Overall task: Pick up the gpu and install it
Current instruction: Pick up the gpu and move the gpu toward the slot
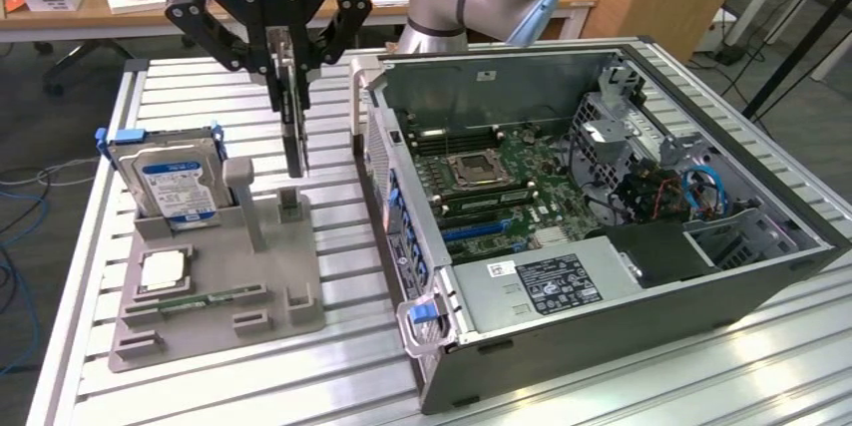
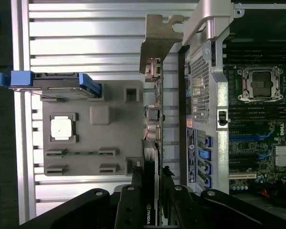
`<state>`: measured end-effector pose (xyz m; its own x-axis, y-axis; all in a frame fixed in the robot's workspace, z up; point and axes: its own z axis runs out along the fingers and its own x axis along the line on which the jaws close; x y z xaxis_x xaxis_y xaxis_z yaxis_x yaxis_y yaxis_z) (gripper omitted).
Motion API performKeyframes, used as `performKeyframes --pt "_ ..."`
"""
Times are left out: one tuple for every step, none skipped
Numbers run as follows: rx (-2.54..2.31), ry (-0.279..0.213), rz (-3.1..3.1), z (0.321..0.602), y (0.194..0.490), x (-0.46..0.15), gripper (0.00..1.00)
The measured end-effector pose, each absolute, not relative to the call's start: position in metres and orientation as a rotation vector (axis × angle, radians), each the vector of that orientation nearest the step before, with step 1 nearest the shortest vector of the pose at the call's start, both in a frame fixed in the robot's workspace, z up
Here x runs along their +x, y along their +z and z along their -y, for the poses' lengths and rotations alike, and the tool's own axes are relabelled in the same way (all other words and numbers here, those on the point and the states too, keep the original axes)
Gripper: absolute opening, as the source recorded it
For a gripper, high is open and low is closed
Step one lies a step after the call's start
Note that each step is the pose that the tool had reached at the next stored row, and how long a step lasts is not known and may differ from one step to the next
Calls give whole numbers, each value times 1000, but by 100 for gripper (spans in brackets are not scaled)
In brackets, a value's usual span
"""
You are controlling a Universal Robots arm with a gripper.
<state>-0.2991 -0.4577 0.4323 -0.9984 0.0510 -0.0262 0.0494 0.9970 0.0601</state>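
In the exterior view, the gripper (image 1: 287, 65) is seen at eleven o'clock of the scene, its fingers closed narrowly on the upper edge of the gpu (image 1: 291, 132), which is held off the table. The card hangs over the grey holder (image 1: 219, 291), and its lower edge is judged to be just clear of the upright slot post beneath it. The hard drive (image 1: 167, 175) stands in the holder at nine o'clock from the card, and the open computer case (image 1: 745, 276) lies at three o'clock from it. The pick-up is therefore judged done. The install is left, since the card is still outside the case and nothing is seated on the motherboard (image 1: 500, 192). The long axis is held level, with the thin edge turned toward this camera.

In the wrist view, the gpu (image 2: 153, 119) is seen edge-on, running away from the gripper (image 2: 152, 183) between the grey holder (image 2: 100, 143) and the outer wall of the computer case (image 2: 205, 71). The silver bracket (image 2: 159, 40) is carried at the end farthest from the fingers, so that end is judged to point level, away from the exterior camera. The flat faces are turned toward the holder on one side and the case on the other.
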Motion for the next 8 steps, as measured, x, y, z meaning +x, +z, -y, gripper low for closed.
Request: performKeyframes --pt "78 93 -3112 458 432 -298 26" --pt "78 93 -3112 458 432 -297 26" --pt "78 93 -3112 458 432 -297 26" --pt "78 93 -3112 458 432 -296 26" --pt "78 93 -3112 458 432 -295 26" --pt "78 92 -3112 458 432 -294 26" --pt "78 93 -3112 458 432 -293 26" --pt "78 93 -3112 458 432 -293 26"
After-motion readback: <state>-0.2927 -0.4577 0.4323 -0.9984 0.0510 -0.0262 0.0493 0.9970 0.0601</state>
